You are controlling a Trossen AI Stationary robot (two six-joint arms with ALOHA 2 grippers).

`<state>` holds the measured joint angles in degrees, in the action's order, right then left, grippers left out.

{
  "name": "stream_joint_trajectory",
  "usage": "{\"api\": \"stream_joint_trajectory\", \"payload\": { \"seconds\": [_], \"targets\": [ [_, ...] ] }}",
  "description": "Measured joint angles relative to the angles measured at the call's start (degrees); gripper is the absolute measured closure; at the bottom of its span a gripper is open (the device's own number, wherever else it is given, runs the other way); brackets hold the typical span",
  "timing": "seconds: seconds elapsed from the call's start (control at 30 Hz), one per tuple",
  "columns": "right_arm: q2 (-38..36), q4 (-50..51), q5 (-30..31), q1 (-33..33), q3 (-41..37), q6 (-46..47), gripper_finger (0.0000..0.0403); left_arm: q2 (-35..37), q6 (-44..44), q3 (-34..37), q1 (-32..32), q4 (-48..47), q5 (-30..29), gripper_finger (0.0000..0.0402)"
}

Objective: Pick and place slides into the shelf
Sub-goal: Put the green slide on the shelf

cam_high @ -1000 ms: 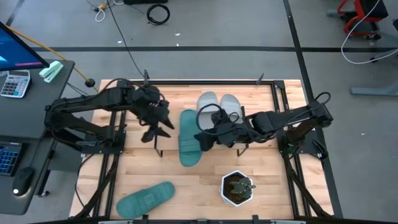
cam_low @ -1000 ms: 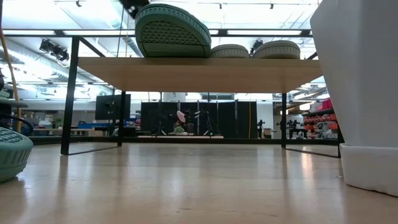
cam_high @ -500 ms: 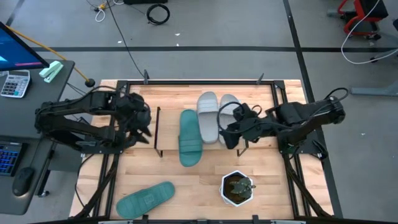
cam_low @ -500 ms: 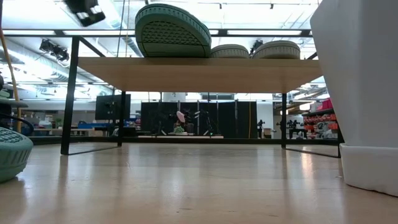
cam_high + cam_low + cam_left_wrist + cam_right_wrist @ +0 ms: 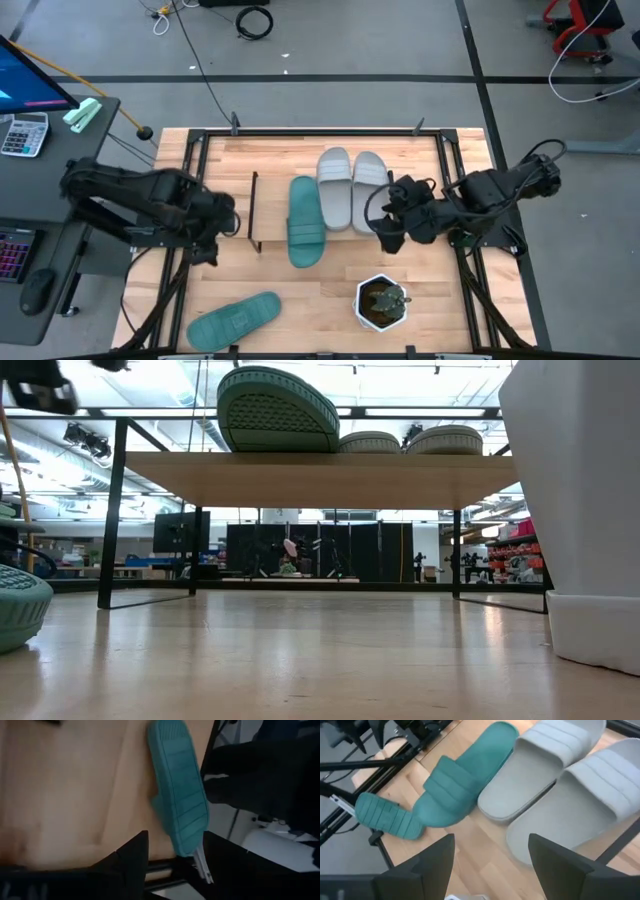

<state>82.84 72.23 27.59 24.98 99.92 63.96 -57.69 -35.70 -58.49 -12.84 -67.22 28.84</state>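
The shelf carries three slides sole-down on its board: a teal one and two light grey ones. A second teal slide lies on the table near the front left edge. It also shows in the left wrist view. My left gripper hangs open left of the shelf, above the table. My right gripper hangs open at the shelf's right end, beside the grey slides. Neither holds anything.
A white pot with a small plant stands near the front edge, right of centre, and fills the low view's right side. Black frame rails run along the table's left and right sides. Bare tabletop lies between the loose teal slide and the pot.
My left gripper has swung from over the shelf's left end toward the table's left and near edges, sinking and rolling as it went. My right gripper has drawn back from the teal slide on the shelf toward the table's right edge. The slides have kept their places.
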Motion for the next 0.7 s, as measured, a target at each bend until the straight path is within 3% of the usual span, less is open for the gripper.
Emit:
{"api": "stream_joint_trajectory", "payload": {
  "seconds": [0.27,0.47,0.7],
  "targets": [
    [0.25,1.83,3.62,5.5,0.0,0.77,0.0142,-0.02,-22.08,7.13,-10.57,15.93,0.18,0.0204],
    [0.25,1.88,6.77,9.3,0.0,1.86,0.0142,-0.02,-35.08,12.97,-18.02,17.29,-1.94,0.0198],
    [0.25,1.88,8.15,11.57,0.0,2.56,0.0142,-0.04,-44.89,18.37,-27.29,26.79,-10.37,0.0192]
  ]
}}
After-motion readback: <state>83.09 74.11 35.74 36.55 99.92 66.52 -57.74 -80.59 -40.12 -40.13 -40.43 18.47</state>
